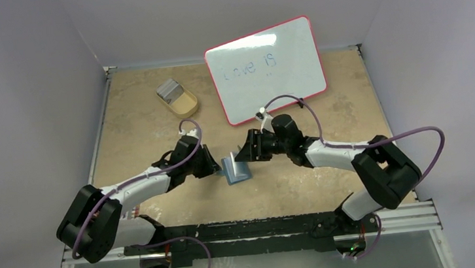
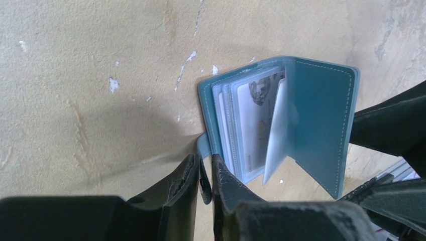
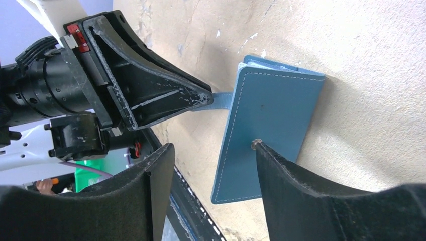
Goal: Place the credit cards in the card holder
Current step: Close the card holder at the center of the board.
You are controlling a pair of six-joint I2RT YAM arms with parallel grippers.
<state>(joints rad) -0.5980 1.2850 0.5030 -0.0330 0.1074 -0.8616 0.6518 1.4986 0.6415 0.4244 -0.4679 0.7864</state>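
The teal card holder (image 1: 236, 171) stands half open on the table between both grippers. In the left wrist view its clear sleeves fan out, and a pale card (image 2: 253, 125) sits in one of them. My left gripper (image 2: 205, 158) is nearly shut, its jaws a slit apart with the holder's snap tab (image 2: 203, 173) between them. My right gripper (image 3: 208, 148) is open, and one fingertip (image 3: 261, 150) touches the stud on the outer cover (image 3: 274, 110). The grey credit cards (image 1: 168, 89) lie stacked in the tan tray (image 1: 186, 105) at the back left.
A pink-rimmed whiteboard (image 1: 266, 69) with writing lies behind the right gripper (image 1: 246, 153). Grey walls close in the table on the left, back and right. The arms' black base rail (image 1: 250, 228) runs along the near edge.
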